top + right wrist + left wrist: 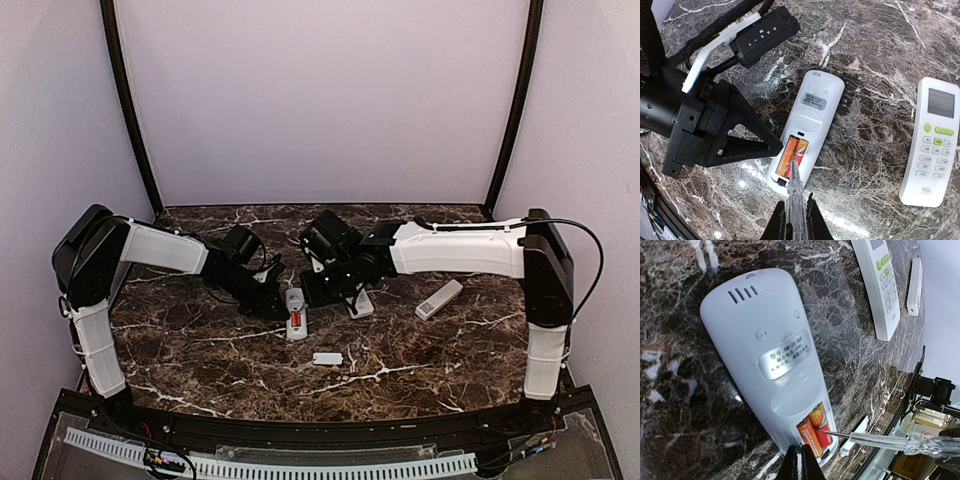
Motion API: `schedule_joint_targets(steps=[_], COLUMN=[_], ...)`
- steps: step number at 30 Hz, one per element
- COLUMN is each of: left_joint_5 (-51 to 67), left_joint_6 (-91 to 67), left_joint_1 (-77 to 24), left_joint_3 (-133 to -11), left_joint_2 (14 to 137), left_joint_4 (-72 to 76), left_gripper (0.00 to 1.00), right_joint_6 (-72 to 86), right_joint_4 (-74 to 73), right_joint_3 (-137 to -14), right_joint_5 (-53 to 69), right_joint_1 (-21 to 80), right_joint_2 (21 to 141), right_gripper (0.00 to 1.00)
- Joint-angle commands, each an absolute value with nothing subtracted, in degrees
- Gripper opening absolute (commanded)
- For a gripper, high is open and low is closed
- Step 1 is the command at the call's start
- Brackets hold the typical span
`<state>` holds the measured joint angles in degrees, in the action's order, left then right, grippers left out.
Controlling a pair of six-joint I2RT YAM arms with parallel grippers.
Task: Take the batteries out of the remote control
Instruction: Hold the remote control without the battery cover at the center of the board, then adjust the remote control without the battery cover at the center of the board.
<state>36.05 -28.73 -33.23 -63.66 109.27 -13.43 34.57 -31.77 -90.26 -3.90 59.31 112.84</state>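
Observation:
A white remote (pixel 765 355) lies face down with its battery bay open. Two red-orange batteries (pixel 815 432) sit side by side in the bay; they also show in the right wrist view (pixel 792 155). My right gripper (pixel 795 200) is shut on a clear-handled screwdriver (pixel 796 187), whose metal tip rests on the batteries. My left gripper (pixel 798 447) is shut and empty, its tips at the remote's bottom end beside the bay. In the top view the remote (pixel 296 312) lies between the left gripper (pixel 278 305) and the right gripper (pixel 318 293).
A second white remote (pixel 932 150) with green buttons lies face up to the right. A third remote (pixel 439 299) lies further right. A small flat white cover (pixel 327 358) lies nearer the table's front edge. The left arm's black body (pixel 715 135) crowds the remote's left side.

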Motion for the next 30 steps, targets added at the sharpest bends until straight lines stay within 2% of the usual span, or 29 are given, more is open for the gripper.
schedule_joint_targets(steps=[1,19,30], left_joint_5=[36.39,35.46,35.17], left_joint_6=[-28.11,-27.21,-27.01], left_joint_1=[-33.91,-34.1,-34.15], left_joint_3=[-64.41,-64.97,-65.15], left_joint_2=[111.09,112.86,113.13], left_joint_4=[-14.18,-15.33,-15.66], left_gripper=[0.05,0.03,0.02], right_joint_6=[37.9,52.42,56.87], right_joint_4=[-30.14,-0.67,10.43], right_joint_3=[-88.59,-68.41,-62.44], right_joint_5=[-2.45,16.95,21.86], right_joint_1=[59.72,53.6,51.92], right_joint_2=[114.92,107.6,103.92], right_gripper=[0.0,0.0,0.0])
